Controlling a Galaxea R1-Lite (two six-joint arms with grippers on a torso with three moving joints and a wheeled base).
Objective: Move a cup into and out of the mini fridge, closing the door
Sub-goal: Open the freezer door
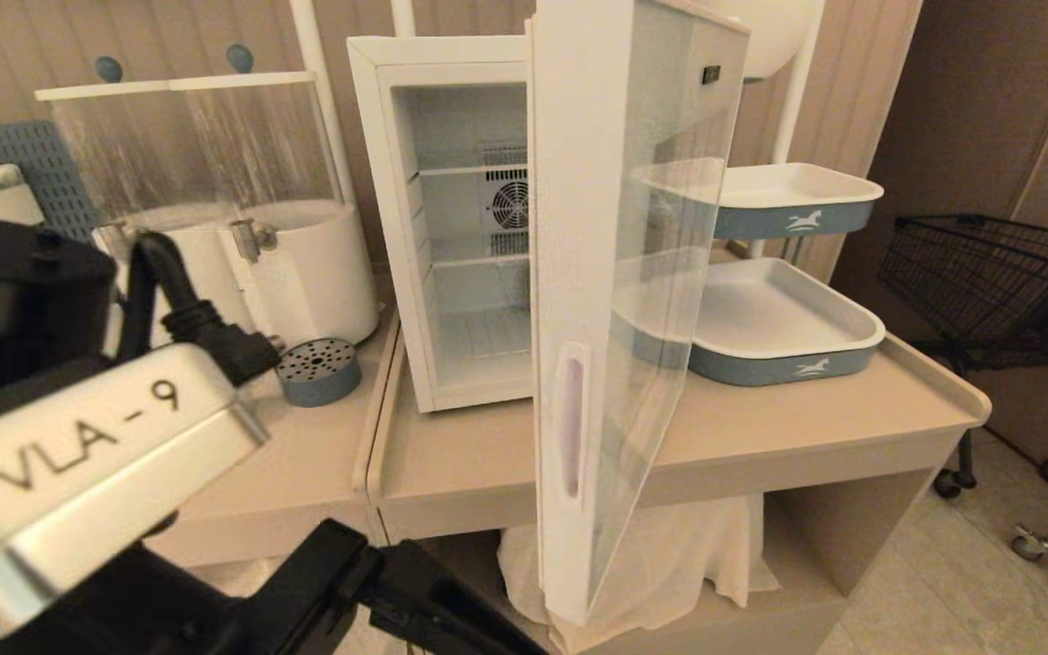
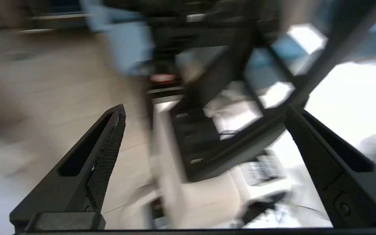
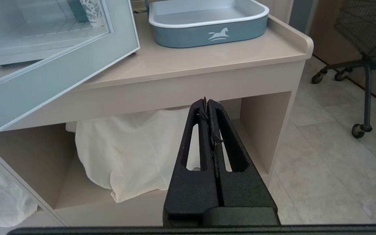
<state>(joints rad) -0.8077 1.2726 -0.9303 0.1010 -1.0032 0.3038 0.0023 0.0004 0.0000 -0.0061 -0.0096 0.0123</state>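
Note:
The mini fridge [image 1: 451,227] stands on the counter with its inside showing, wire shelves not bare. Its door [image 1: 615,300] is swung wide open toward me, edge on, and its pale frame and glass also fill a corner of the right wrist view [image 3: 44,81]. The cup is inside the fridge, seen through the door glass in the right wrist view. My left arm [image 1: 78,455] fills the near left corner, away from the fridge. In the blurred left wrist view the left gripper [image 2: 206,109] is open with nothing between its fingers. My right gripper [image 3: 206,99] is shut on nothing, low before the counter's front.
A clear-tank drink dispenser [image 1: 215,227] and a perforated round lid [image 1: 317,368] sit left of the fridge. Two blue-and-white trays [image 1: 779,327] stand to its right. A white cloth [image 3: 126,156] lies under the counter. A wire cart [image 1: 997,273] stands at the far right.

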